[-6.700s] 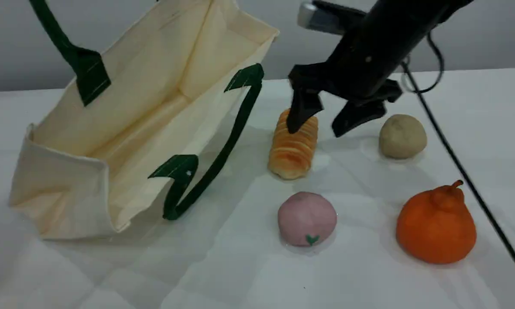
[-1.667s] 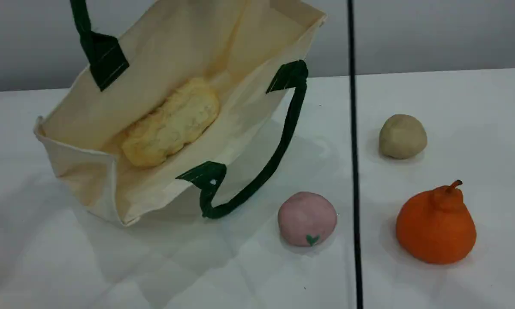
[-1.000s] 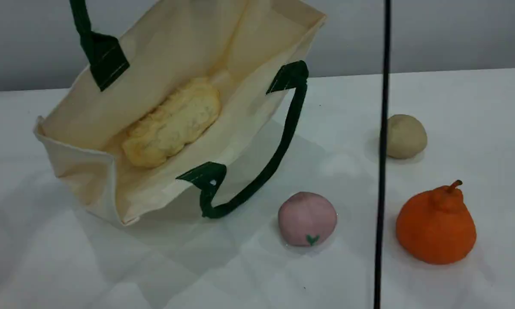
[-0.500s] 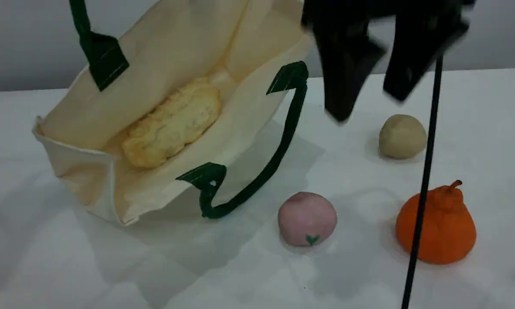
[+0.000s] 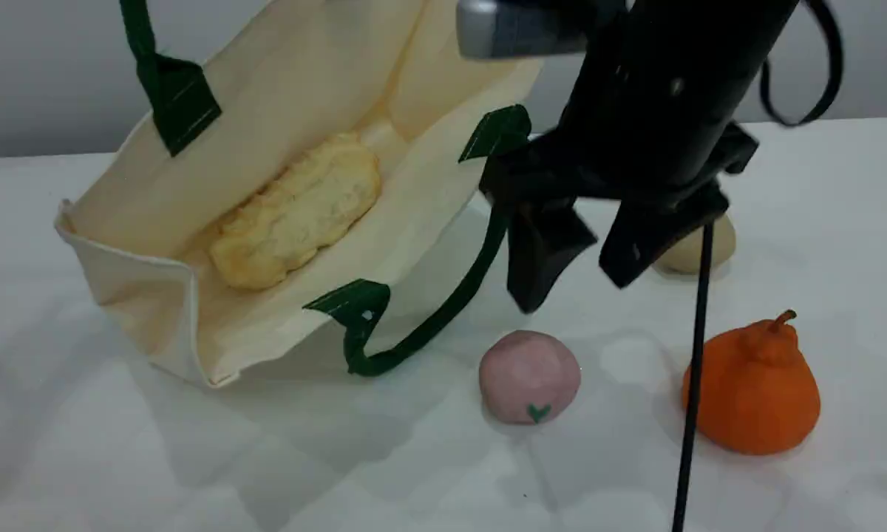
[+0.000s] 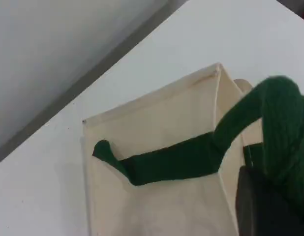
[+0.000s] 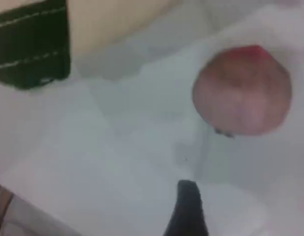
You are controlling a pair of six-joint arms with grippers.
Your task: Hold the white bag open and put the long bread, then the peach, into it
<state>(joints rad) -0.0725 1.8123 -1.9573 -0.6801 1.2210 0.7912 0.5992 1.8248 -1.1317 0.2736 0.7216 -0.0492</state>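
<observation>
Main risk: right gripper point(image 5: 573, 284) hung with jaws spread wide above the round pale pink peach with the green leaf mark point(image 5: 529, 376), which sat loose on the white table point(image 5: 820, 185); an off-centre close could roll it toward the dark green strap handle point(image 5: 443, 314). Left gripper point(image 6: 270, 206) was clamped on the other handle; a slip would collapse the mouth. Cream-white canvas bag point(image 5: 155, 214) held only the oblong golden loaf point(image 5: 296, 210); peach outside, near it.

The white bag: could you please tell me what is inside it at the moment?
Inside the white bag lies the long bread, paler side up, on the lower wall. Nothing else shows, though the right arm covers the far corner. The peach sits outside on the table.
</observation>
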